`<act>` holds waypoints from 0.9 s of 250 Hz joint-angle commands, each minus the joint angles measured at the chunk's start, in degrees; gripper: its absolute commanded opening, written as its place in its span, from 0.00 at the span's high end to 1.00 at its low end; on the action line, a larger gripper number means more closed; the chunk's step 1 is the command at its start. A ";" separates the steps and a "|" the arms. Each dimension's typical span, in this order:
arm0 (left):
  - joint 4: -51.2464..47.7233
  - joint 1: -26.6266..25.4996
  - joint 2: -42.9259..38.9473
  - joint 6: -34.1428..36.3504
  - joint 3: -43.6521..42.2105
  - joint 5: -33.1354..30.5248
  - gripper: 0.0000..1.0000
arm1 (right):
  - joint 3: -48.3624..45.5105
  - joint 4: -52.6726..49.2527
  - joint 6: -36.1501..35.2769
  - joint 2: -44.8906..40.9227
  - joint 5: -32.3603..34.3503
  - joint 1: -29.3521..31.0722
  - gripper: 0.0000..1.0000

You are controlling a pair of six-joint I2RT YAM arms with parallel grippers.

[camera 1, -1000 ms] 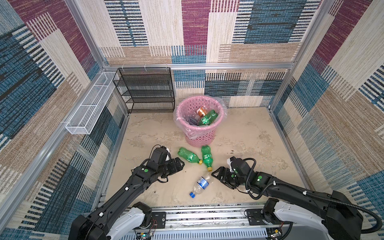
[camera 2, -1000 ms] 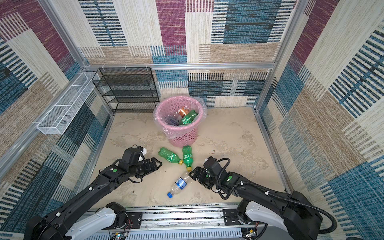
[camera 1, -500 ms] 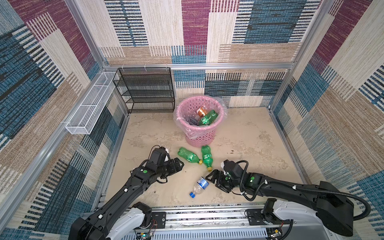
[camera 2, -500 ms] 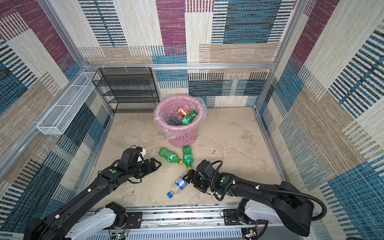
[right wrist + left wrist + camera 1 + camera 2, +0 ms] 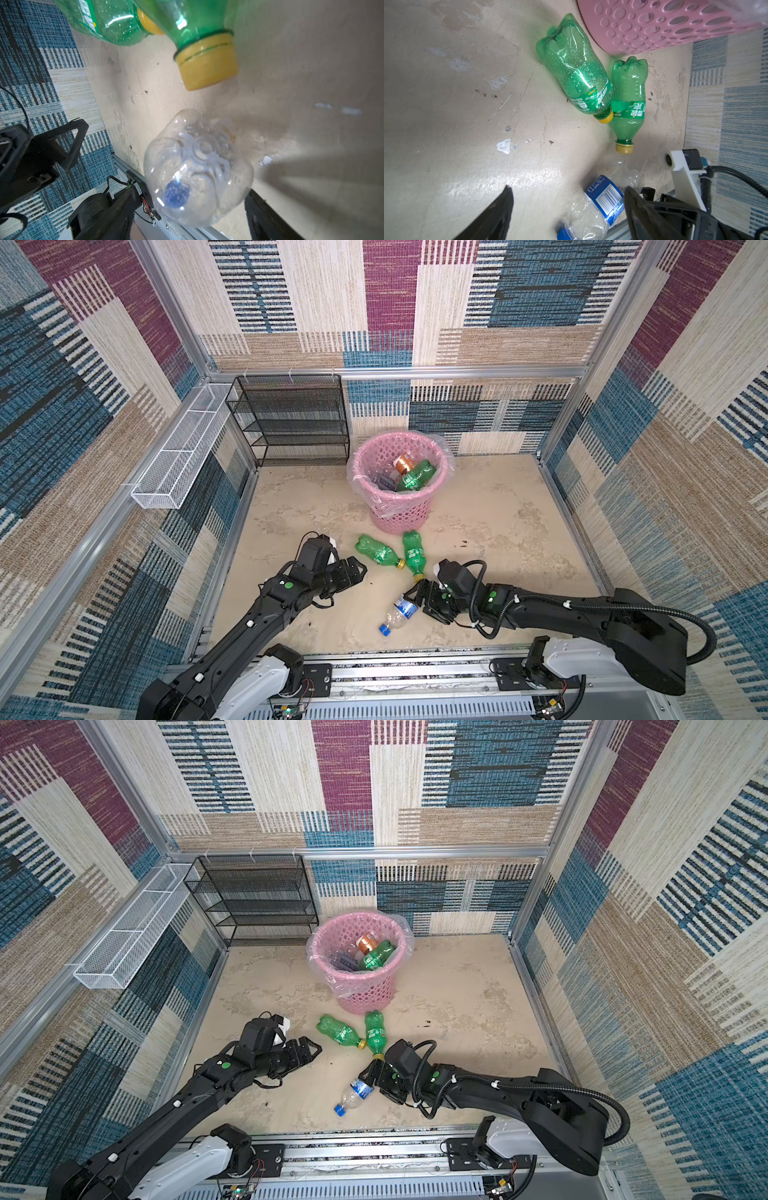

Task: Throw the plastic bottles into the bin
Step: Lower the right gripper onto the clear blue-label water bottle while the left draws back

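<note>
Clear blue-capped water bottle (image 5: 398, 611) lies flat, base between the tips of the right gripper (image 5: 419, 598), jaws wide and gripping nothing, so it's the grasp step: squeeze next, then lift to the pink bin (image 5: 401, 514) well ahead.

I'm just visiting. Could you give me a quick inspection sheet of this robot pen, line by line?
Surface: beige floor, stained, with dark specks.
Job's things: two green bottles and a clear bottle lie before the pink bin; more bottles inside it.
Clutter: nothing seen.
Tools: left tool open, empty; right tool astride the clear bottle's base, grip unclear.
Cables: black hose on the right arm; thin loops at both wrists, clear of bottles.
Surroundings: black rack, white wire basket, patterned walls.
</note>
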 commanded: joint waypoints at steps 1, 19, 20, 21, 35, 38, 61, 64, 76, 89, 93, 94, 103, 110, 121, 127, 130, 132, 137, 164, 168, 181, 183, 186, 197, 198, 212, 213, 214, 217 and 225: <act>0.56 0.17 -0.16 0.00 -0.37 0.20 0.16 | 0.55 3.09 -0.10 1.30 -0.14 0.15 0.18; 0.51 0.22 -0.14 0.00 -0.37 0.19 0.16 | 0.77 3.61 -0.33 2.27 -0.40 0.19 0.18; 0.53 0.21 -0.17 0.00 -0.38 0.19 0.16 | 0.86 3.64 -0.36 2.29 -0.40 0.19 0.19; 0.49 0.21 -0.18 0.01 -0.38 0.19 0.16 | 0.91 3.65 -0.37 2.39 -0.40 0.15 0.19; 0.51 0.28 -0.19 -0.07 -0.37 0.19 0.16 | 1.26 3.76 -0.80 3.21 -0.56 0.19 0.19; 0.52 0.22 -0.25 0.00 -0.38 0.19 0.16 | 1.41 3.75 -0.89 3.32 -0.54 0.15 0.19; 0.38 0.35 -0.36 -0.08 -0.32 0.28 0.16 | 2.02 4.01 -1.42 4.61 -0.84 0.19 0.20; 0.38 0.30 -0.42 -0.13 -0.25 0.20 0.16 | 2.05 4.09 -1.51 4.67 -0.88 0.19 0.20; 0.30 0.39 -0.44 -0.08 -0.29 0.19 0.16 | 2.12 4.29 -1.61 5.10 -1.01 0.19 0.21; 0.27 0.46 -0.45 0.01 -0.29 0.19 0.16 | 2.24 4.39 -1.78 5.50 -0.96 0.19 0.21; 0.24 0.51 -0.38 -0.06 -0.29 0.19 0.16 | 2.31 4.39 -1.87 5.55 -0.94 0.16 0.21; 0.22 0.49 -0.42 -0.07 -0.29 0.19 0.16 | 2.33 4.38 -1.83 5.56 -0.94 0.18 0.21; 0.15 0.47 -0.45 -0.15 -0.25 0.20 0.16 | 2.47 4.29 -2.03 5.80 -0.91 0.19 0.21; 0.24 0.49 -0.39 -0.08 -0.29 0.20 0.16 | 2.63 4.32 -2.14 5.98 -0.85 0.18 0.22; 0.26 0.60 -0.40 -0.17 -0.29 0.19 0.16 | 2.76 4.42 -2.20 6.24 -0.89 0.14 0.22; 0.39 0.56 -0.43 -0.17 -0.29 0.28 0.16 | 2.73 4.50 -2.26 6.40 -0.93 0.18 0.23; 0.36 0.56 -0.43 -0.17 -0.27 0.28 0.16 | 2.75 4.54 -2.31 6.52 -1.01 0.15 0.23; 0.36 0.56 -0.40 -0.17 -0.29 0.28 0.16 | 2.76 4.61 -2.32 6.57 -1.06 0.18 0.23; 0.38 0.58 -0.43 -0.17 -0.17 0.28 0.16 | 2.75 4.71 -2.28 6.71 -1.20 0.18 0.23; 0.30 0.56 -0.11 -0.13 -0.03 0.37 0.16 | 2.65 5.24 -2.40 7.23 -1.46 0.17 0.28; 0.25 0.59 -0.12 -0.09 0.01 0.37 0.16 | 2.58 5.27 -2.49 7.29 -1.46 0.14 0.29; 0.31 0.56 -0.07 -0.13 0.04 0.35 0.16 | 2.64 5.19 -2.53 7.28 -1.38 0.12 0.31; 0.29 0.56 -0.07 -0.12 -0.01 0.36 0.16 | 2.63 5.21 -2.52 7.25 -1.40 0.11 0.31; 0.29 0.61 -0.02 -0.13 -0.03 0.41 0.16 | 2.74 5.21 -2.65 7.27 -1.31 0.18 0.31; 0.35 0.56 0.01 -0.17 0.04 0.37 0.16 | 2.65 5.17 -2.64 7.40 -1.26 0.19 0.33; 0.31 0.56 0.04 -0.17 0.05 0.37 0.16 | 2.63 5.21 -2.65 7.41 -1.27 0.19 0.33; 0.37 0.56 0.16 -0.17 0.10 0.37 0.16 | 2.78 5.26 -2.73 7.41 -1.31 0.19 0.36; 0.37 0.56 0.16 -0.17 0.08 0.37 0.16 | 2.79 5.25 -2.74 7.37 -1.34 0.15 0.36; 0.37 0.56 0.16 -0.17 0.11 0.37 0.16 | 2.79 5.25 -2.79 7.35 -1.36 0.17 0.36; 0.37 0.56 0.17 -0.17 0.13 0.38 0.16 | 2.77 5.25 -2.84 7.34 -1.40 0.15 0.37; 0.38 0.61 0.25 -0.09 0.15 0.37 0.16 | 2.84 5.27 -2.93 7.37 -1.38 0.17 0.39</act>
